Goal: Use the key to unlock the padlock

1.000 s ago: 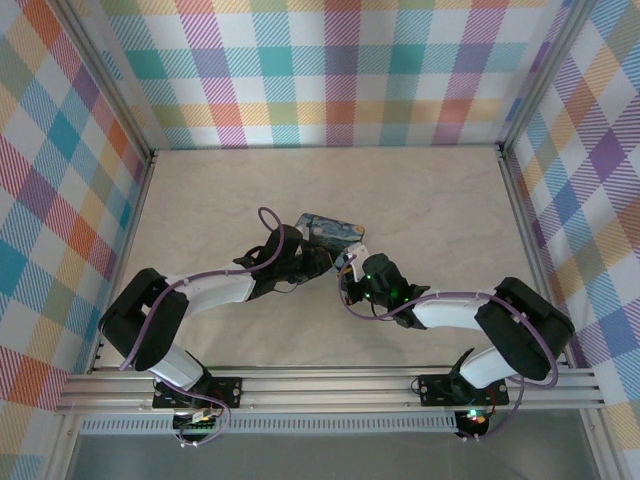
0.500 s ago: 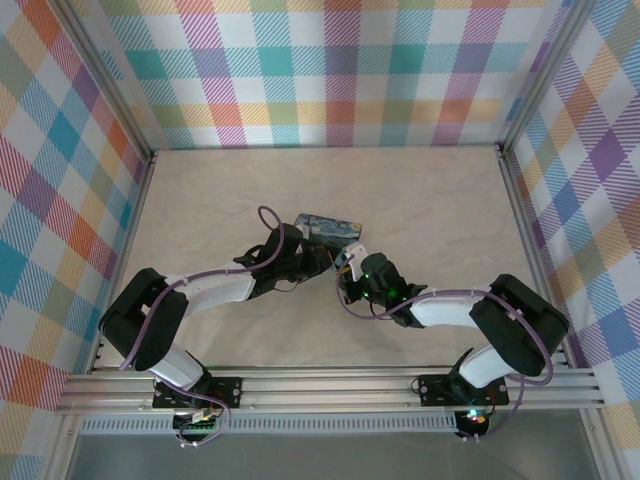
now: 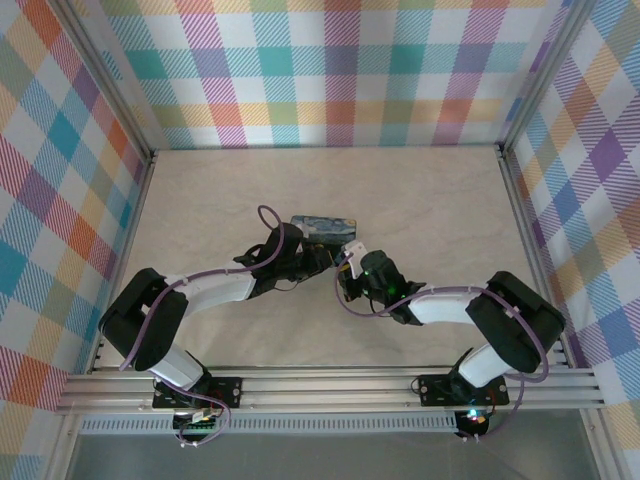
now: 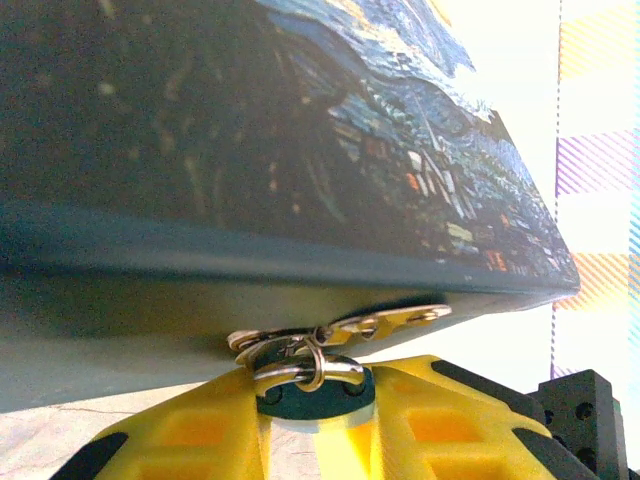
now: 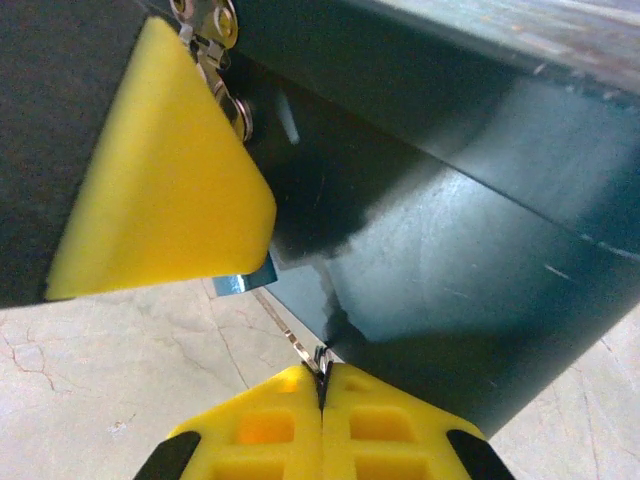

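Note:
The padlock is a tiny dark blue body whose silver shackle passes through the metal hasp of the starry-night box. My left gripper is shut on the padlock body, a yellow finger on either side. In the right wrist view my right gripper is shut on the key. The key's thin silvery blade slants up-left toward the padlock's blue bottom corner, below the left finger. I cannot tell whether the tip is inside the keyhole. From above, both grippers meet at the box's near edge.
The box lies mid-table, its dark side wall close above my right fingers. Bare marble-patterned table spreads around it, enclosed by plaid walls on three sides.
The box has turned to lie more level and shifted slightly left. My right gripper has crept up-left toward the left one. Both grips are unchanged.

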Controlling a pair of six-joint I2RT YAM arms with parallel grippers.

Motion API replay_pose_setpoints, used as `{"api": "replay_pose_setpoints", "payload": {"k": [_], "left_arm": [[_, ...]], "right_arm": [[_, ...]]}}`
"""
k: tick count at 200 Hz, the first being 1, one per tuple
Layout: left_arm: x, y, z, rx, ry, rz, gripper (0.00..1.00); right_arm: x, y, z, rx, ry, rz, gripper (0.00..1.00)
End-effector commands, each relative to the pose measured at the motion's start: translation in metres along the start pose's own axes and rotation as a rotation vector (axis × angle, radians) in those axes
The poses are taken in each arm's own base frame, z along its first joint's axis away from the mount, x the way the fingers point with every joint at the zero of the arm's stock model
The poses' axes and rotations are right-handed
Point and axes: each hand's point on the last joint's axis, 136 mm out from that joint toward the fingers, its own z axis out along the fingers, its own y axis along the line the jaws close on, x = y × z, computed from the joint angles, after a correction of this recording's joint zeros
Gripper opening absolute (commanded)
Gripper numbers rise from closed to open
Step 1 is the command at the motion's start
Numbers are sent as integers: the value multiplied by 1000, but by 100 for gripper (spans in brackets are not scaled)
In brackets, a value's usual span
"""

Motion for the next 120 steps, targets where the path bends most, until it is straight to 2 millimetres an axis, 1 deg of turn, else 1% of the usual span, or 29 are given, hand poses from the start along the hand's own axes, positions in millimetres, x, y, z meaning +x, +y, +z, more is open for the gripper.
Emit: {"api": "replay_pose_setpoints", "payload": {"k": [1, 18, 20, 23, 34, 86, 120], "left_arm": [[3, -31, -5, 83, 24, 33, 27], [4, -29, -4, 78, 25, 32, 27], [4, -29, -4, 78, 25, 32, 27], [5, -29, -4, 78, 26, 33, 27], [4, -28, -4, 74, 24, 32, 27], [6, -23, -3, 55, 24, 45, 27], [6, -19, -1, 43, 25, 49, 27]], "right_arm": [[-30, 6, 2, -41, -97, 6, 0], [-31, 10, 2, -73, -95, 8, 0], [-36, 12, 1, -80, -117, 7, 0], [-39, 14, 1, -91, -124, 9, 0], [-40, 16, 0, -108, -128, 14, 0], [-36, 10, -7, -124, -122, 46, 0], [-38, 14, -10, -169, -118, 50, 0]]}}
